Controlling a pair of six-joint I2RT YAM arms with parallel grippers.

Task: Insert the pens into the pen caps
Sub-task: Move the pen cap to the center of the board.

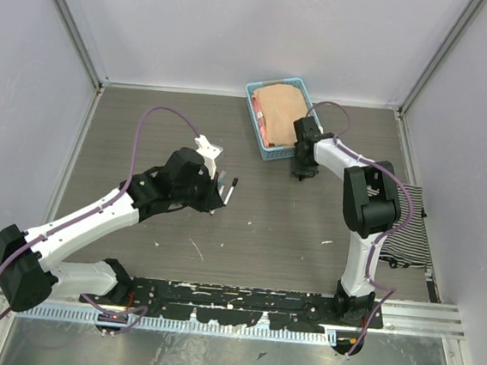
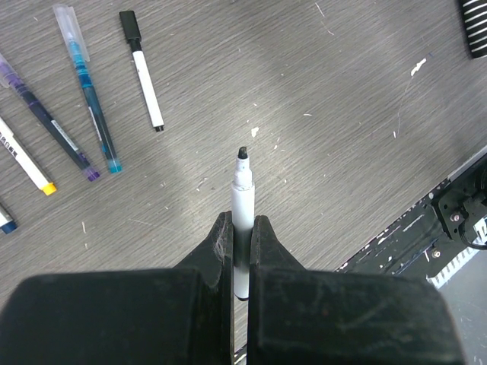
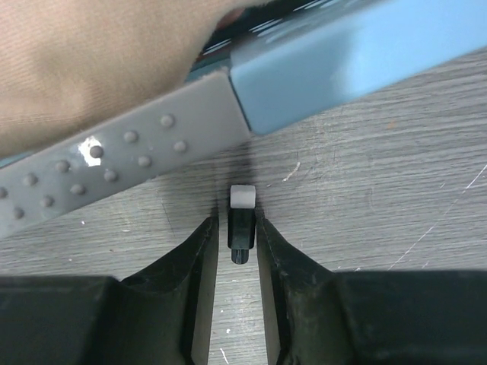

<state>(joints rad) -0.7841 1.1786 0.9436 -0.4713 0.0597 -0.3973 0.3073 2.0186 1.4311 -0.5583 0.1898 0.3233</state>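
Observation:
My left gripper (image 2: pixel 241 224) is shut on a white pen (image 2: pixel 243 194), whose bare black tip points away above the table. It also shows in the top view (image 1: pixel 222 191). Several more pens lie at the upper left of the left wrist view: a white one with a black cap (image 2: pixel 144 76), a teal one (image 2: pixel 91 99), a purple one (image 2: pixel 49 125) and a white one with a yellow end (image 2: pixel 29 167). My right gripper (image 3: pixel 237 228) is down at the table by the blue basket. Its jaws stand narrowly apart on either side of a black pen cap (image 3: pixel 241 224) with a white end.
The blue basket (image 1: pixel 255 123) holds a tan cloth (image 1: pixel 281 108) at the back middle. Its wall (image 3: pixel 342 68) and a grey studded strip (image 3: pixel 114 163) lie just beyond the cap. A striped cloth (image 1: pixel 406 237) lies at the right edge. A black rail (image 1: pixel 240 303) runs along the near edge.

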